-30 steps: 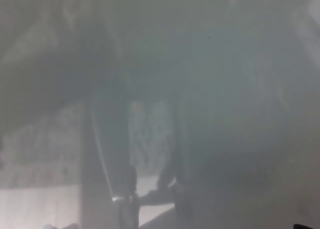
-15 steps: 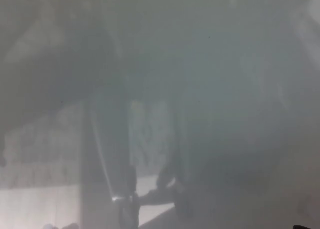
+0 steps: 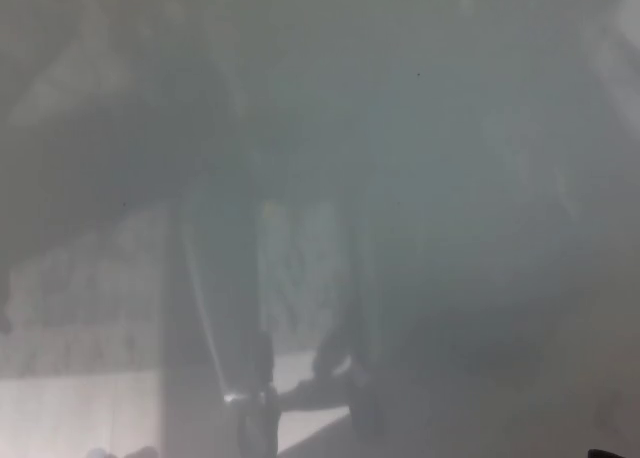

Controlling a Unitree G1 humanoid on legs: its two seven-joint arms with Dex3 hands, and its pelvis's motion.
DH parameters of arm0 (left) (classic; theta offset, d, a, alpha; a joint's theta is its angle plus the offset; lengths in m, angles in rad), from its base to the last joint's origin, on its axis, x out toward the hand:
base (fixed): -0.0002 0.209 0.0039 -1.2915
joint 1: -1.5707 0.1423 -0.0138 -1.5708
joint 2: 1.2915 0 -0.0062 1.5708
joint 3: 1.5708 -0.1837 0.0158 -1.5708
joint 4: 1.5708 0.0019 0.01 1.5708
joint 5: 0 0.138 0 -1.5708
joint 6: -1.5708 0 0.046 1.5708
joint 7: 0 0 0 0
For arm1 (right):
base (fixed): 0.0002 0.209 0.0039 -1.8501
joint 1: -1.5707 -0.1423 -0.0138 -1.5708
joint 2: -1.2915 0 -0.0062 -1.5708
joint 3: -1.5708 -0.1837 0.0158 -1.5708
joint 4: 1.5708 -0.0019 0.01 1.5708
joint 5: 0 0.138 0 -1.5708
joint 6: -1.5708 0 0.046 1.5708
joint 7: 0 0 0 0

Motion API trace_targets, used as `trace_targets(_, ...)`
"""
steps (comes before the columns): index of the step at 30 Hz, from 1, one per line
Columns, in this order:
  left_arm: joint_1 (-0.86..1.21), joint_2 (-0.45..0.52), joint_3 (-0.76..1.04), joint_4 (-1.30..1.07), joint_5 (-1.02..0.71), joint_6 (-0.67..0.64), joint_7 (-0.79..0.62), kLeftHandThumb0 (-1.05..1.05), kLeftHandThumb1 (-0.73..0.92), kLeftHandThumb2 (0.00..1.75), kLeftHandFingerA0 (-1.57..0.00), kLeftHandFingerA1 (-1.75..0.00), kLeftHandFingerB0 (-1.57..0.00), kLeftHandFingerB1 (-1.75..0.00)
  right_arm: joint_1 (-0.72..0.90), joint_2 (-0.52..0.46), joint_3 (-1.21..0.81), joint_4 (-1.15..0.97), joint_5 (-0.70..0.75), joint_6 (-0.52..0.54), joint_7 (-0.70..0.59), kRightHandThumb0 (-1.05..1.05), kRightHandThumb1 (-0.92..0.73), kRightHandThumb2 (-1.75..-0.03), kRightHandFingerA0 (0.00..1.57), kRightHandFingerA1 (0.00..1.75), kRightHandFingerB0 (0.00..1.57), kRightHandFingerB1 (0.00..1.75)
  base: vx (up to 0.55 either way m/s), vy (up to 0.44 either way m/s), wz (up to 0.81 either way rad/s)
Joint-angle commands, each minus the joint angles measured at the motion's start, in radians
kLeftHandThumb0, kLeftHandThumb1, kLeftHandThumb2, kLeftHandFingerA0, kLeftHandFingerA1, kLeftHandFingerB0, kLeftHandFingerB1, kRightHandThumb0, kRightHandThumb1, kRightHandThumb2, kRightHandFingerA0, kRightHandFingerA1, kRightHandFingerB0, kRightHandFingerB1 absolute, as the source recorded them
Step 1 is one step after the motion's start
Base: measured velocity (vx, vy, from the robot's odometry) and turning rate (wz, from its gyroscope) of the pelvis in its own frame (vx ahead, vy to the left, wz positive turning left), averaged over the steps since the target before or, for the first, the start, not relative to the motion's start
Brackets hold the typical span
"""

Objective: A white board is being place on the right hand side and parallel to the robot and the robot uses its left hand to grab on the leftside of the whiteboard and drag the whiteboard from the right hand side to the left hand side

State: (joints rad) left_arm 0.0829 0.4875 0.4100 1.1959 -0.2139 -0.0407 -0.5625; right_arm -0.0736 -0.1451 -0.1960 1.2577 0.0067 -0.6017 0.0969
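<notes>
Haze fills the view; a pale grey surface, perhaps the flat rigid whiteboard (image 3: 450, 178), spans the frame, its exact place and long axis unclear. Dark upright stand legs (image 3: 255, 398) show low centre. I judge it stiff, slippery, best gripped at its left edge. Neither hand shows.

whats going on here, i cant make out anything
Very little can be told. The head view is hazy and grey, as if the lens were fogged or blocked. Only dim shapes show: a dark upright post at lower centre and a paler patch of floor at lower left. No whiteboard and no robot hand can be made out.
</notes>
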Motion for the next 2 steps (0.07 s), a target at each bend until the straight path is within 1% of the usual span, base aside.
trace_targets(1,0.006,0.023,0.001,0.006,-0.005,-0.014,-0.004,-0.30,0.67,0.75,-0.15,-0.36,0.00,-0.06,0.007,-0.020,0.007,0.003,-0.010,-0.006,-0.015,-0.30,-0.87,-0.67,0.79,0.53,0.42,0.33,0.00,0.000,0.00)
trace_targets(2,0.007,0.022,0.001,0.006,-0.005,-0.016,-0.004,-0.30,0.67,0.75,-0.15,-0.36,0.00,-0.06,0.007,-0.020,0.007,0.003,-0.010,-0.007,-0.014,-0.30,-0.87,-0.67,0.79,0.53,0.42,0.33,0.00,0.000,0.00)
